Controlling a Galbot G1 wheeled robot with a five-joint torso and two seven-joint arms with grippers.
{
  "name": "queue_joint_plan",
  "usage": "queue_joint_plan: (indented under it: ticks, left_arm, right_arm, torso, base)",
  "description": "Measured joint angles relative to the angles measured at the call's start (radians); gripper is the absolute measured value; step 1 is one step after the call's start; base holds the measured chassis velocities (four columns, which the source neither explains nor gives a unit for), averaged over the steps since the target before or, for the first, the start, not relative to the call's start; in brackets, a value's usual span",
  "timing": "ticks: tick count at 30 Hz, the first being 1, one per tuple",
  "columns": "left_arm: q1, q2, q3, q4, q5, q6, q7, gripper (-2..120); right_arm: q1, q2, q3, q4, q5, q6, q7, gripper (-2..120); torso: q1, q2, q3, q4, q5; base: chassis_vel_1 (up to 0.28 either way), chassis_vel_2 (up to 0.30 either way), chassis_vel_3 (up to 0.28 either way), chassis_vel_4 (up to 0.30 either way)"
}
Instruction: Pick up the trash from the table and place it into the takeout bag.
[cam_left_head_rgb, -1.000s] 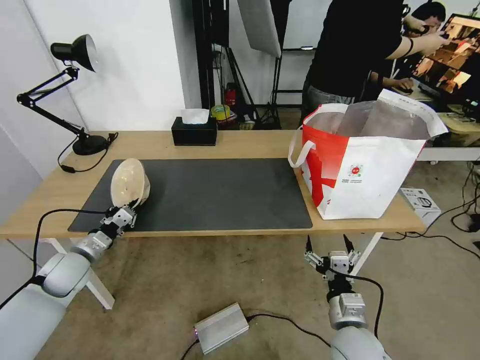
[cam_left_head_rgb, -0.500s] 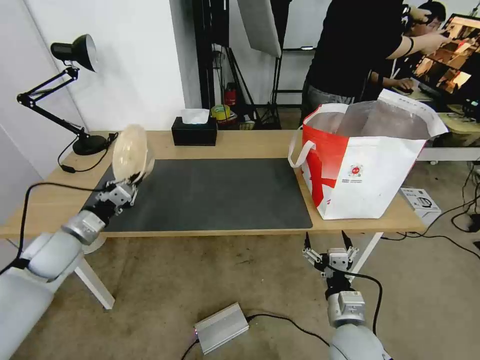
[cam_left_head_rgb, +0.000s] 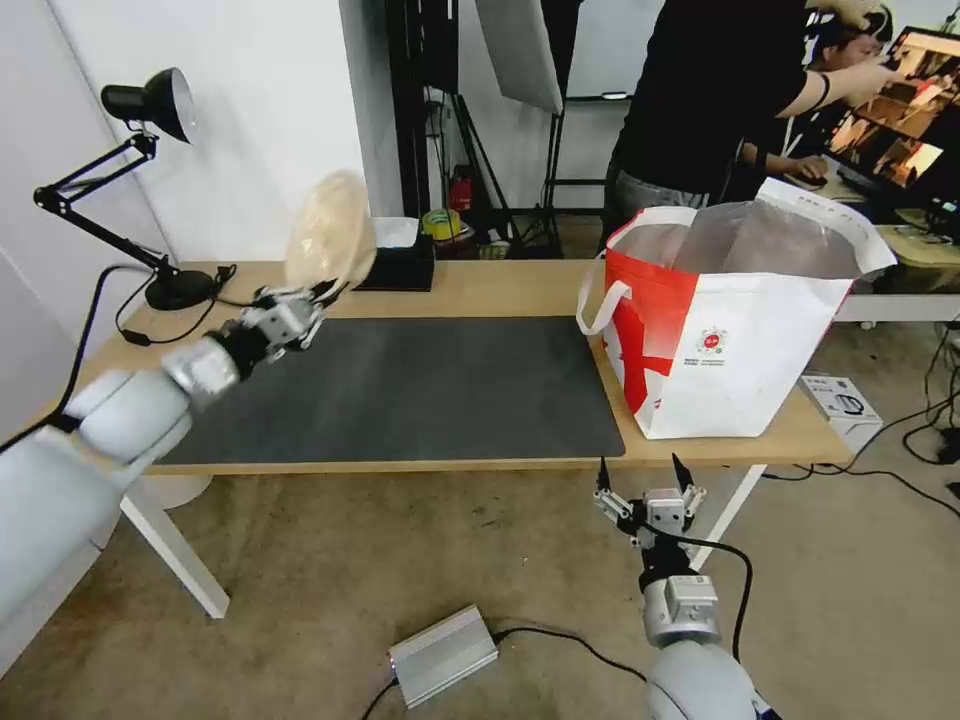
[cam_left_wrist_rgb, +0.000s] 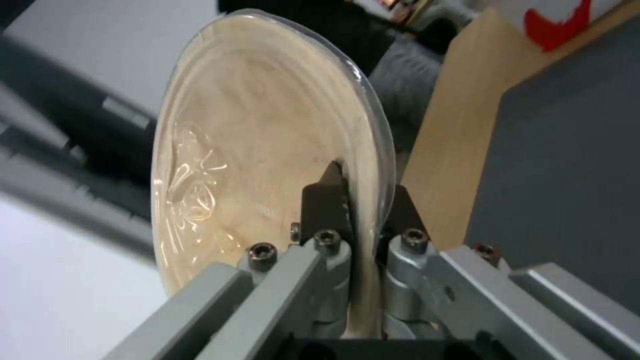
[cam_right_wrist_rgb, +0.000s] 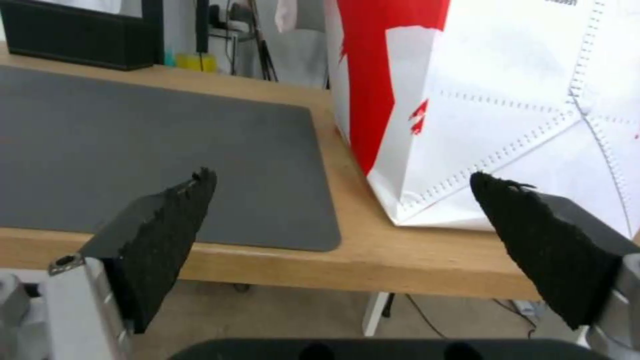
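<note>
Left end effector (cam_left_head_rgb: 322, 293), clamped on the beige bowl (cam_left_head_rgb: 330, 231) rim, has lifted it off the desk (cam_left_head_rgb: 500, 290) mat. Carry to takeout bag (cam_left_head_rgb: 730, 330) looks underway. Right end effector (cam_left_head_rgb: 640, 480) open, parked below the desk edge.

The left gripper (cam_left_head_rgb: 322, 296) is up over the table (cam_left_head_rgb: 480, 290) at 10 o'clock, pinching the rim of a beige bowl (cam_left_head_rgb: 330, 230) tipped on its edge. The bag (cam_left_head_rgb: 740, 350) stands at 3 o'clock. The right gripper (cam_left_head_rgb: 640, 478) hangs spread wide below the table edge.
</note>
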Motion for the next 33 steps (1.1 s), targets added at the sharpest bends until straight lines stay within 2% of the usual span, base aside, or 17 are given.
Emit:
queue_joint_plan:
  ticks: [1,5,6,9,10,14,15,19,20,25,33]
  left_arm:
    - [0.0,0.0,0.0,0.0,0.0,0.0,0.0,1]
    - [-0.162,-0.065,0.151,0.077,0.005,-0.022,0.035,1]
    - [-0.162,-0.065,0.151,0.077,0.005,-0.022,0.035,1]
    - [-0.256,-0.127,0.246,0.142,0.018,-0.033,0.053,1]
    - [-0.256,-0.127,0.246,0.142,0.018,-0.033,0.053,1]
    - [-0.414,-0.231,0.386,0.255,0.045,-0.066,0.09,1]
    - [-0.414,-0.231,0.386,0.255,0.045,-0.066,0.09,1]
    - [-0.54,-0.327,0.498,0.337,0.063,-0.077,0.104,1]
    - [-0.54,-0.327,0.498,0.337,0.063,-0.077,0.104,1]
    - [-0.594,-0.433,0.544,0.392,0.1,-0.077,0.115,1]
    - [-0.601,-0.534,0.514,0.421,0.193,-0.047,0.127,1]
  right_arm:
    - [0.0,0.0,0.0,0.0,0.0,0.0,0.0,98]
    - [0.004,0.0,-0.005,-0.001,-0.003,-0.002,-0.001,98]
    - [0.004,0.0,-0.005,-0.001,-0.003,-0.002,-0.001,98]
    - [0.008,0.001,-0.011,-0.005,-0.006,-0.003,-0.002,98]
    - [0.008,0.001,-0.011,-0.005,-0.006,-0.003,-0.002,98]
    - [0.006,0.009,-0.01,-0.006,-0.011,-0.003,-0.002,98]
    - [0.006,0.009,-0.01,-0.006,-0.011,-0.003,-0.002,98]
    - [0.004,0.016,-0.01,-0.006,-0.015,-0.003,-0.003,98]
    - [0.004,0.016,-0.01,-0.006,-0.015,-0.003,-0.003,98]
    - [-0.006,0.019,-0.008,-0.007,-0.02,-0.003,-0.004,97]
    - [-0.035,0.027,0.007,-0.009,-0.032,-0.002,-0.004,97]
  torso:
    - [0.0,0.0,0.0,0.0,0.0]
    - [0.0,0.0,0.0,-0.0003,0.0003]
    - [0.0,0.0,0.0,-0.0003,0.0003]
    - [0.0,0.0,0.0,0.0,0.0]
    - [0.0,0.0,0.0,0.0,0.0]
    - [0.0,0.0,0.0,-0.0002,0.0002]
    - [0.0,0.0,0.0,-0.0002,0.0002]
    - [0.0,0.0,0.0,-0.0002,0.0006]
    - [0.0,0.0,0.0,-0.0002,0.0006]
    - [0.0,0.0,0.0,-0.0003,0.0005]
    - [0.0,0.0,0.0,-0.0003,0.0002]
  base:
    - [0.0,0.0,0.0,0.0]
    - [0.0,0.0,0.0,0.0]
    - [0.0,0.0,0.0,0.0]
    - [0.0,0.0,0.0,0.0]
    - [0.0,0.0,0.0,0.0]
    - [0.0,0.0,0.0,0.0]
    - [0.0,0.0,0.0,0.0]
    - [0.0,0.0,0.0,0.0]
    - [0.0,0.0,0.0,0.0]
    - [0.0,0.0,0.0,0.0]
    - [0.0,0.0,0.0,0.0]
